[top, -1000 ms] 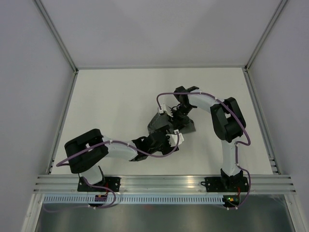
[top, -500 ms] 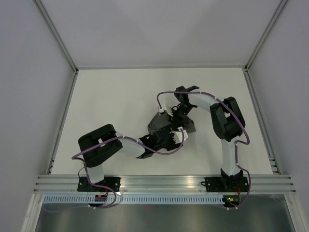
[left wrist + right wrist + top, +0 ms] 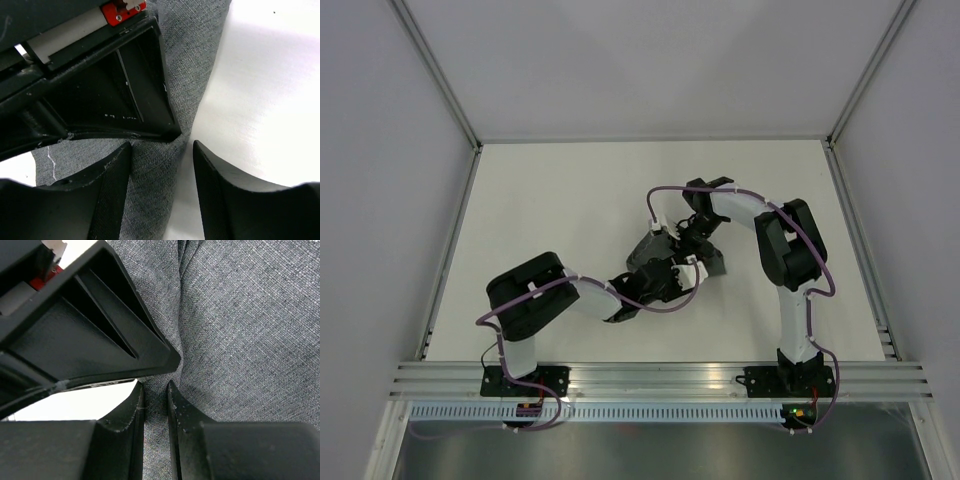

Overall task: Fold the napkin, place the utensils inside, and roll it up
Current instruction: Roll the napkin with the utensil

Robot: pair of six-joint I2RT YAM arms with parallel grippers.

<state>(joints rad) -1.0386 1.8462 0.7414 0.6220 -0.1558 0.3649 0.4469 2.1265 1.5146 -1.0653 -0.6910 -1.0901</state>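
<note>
The napkin (image 3: 713,263) is a bunched dark grey cloth lying mid-table, mostly covered by both grippers. In the right wrist view my right gripper (image 3: 155,390) is shut on a raised fold of the napkin (image 3: 240,330). In the left wrist view my left gripper (image 3: 161,150) straddles a narrow ridge of the napkin (image 3: 195,60). Its left finger (image 3: 112,185) touches the cloth, while a strip of white table separates the right finger from it, so it is open. The two grippers nearly touch, left gripper (image 3: 672,276) nearer the front and right gripper (image 3: 683,240) behind. The utensils are hidden or out of view.
The white table (image 3: 560,200) is walled by pale panels on the left, back and right, with an aluminium rail (image 3: 660,378) along the front. The right gripper's black body (image 3: 100,90) fills the upper left of the left wrist view.
My left arm has reached further right, onto the napkin, and its jaws have narrowed around the cloth ridge. The right gripper has kept its hold and place.
</note>
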